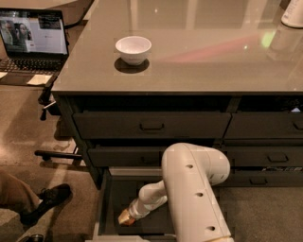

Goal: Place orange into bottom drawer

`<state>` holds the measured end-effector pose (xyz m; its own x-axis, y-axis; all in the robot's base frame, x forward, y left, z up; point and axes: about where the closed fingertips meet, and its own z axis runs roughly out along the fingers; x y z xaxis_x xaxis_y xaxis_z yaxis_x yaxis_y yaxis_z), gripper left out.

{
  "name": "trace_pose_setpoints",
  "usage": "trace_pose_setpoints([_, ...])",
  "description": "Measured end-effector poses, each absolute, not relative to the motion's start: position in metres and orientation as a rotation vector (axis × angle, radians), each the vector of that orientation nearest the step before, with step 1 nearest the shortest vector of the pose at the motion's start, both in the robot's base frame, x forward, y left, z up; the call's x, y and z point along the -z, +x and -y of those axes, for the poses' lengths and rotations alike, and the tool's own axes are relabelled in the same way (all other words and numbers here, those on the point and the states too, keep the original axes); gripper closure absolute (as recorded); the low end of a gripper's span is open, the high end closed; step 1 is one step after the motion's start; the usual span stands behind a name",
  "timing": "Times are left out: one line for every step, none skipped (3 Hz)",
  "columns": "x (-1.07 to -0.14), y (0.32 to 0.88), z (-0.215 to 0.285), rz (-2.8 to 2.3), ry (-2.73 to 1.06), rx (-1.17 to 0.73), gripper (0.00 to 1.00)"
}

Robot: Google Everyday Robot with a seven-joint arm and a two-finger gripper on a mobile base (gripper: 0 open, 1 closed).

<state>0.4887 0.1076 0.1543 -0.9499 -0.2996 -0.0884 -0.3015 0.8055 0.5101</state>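
White bowl (133,48) on grey countertop (213,66), open laptop (31,43) at left

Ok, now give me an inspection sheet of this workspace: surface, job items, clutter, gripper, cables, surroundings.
Surface: grey countertop, glossy, with a white bowl on it.
Job's things: bottom drawer open; orange low inside it at the gripper's tip; cannot tell whether it rests on the floor of the drawer.
Clutter: white container at the counter's far right corner.
Gripper: gripper down inside the bottom drawer, at the orange.
Cables: nothing seen.
Surroundings: open laptop, screen lit, on the left; a person's shoe on the floor left of the drawer.
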Motion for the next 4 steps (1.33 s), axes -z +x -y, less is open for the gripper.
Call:
trace_pose_setpoints([-0.136, 0.486, -0.11, -3.005, -0.448, -0.818, 1.0])
trace_pose_setpoints([-0.126, 0.484, -0.107, -3.024, -0.406, -0.782, 0.82])
trace_pose_setpoints([-0.127, 0.485, -0.106, -3.025, -0.4, -0.777, 0.58])
trace_pose_setpoints([-0.127, 0.487, -0.1, -3.022, -0.358, -0.764, 0.35])
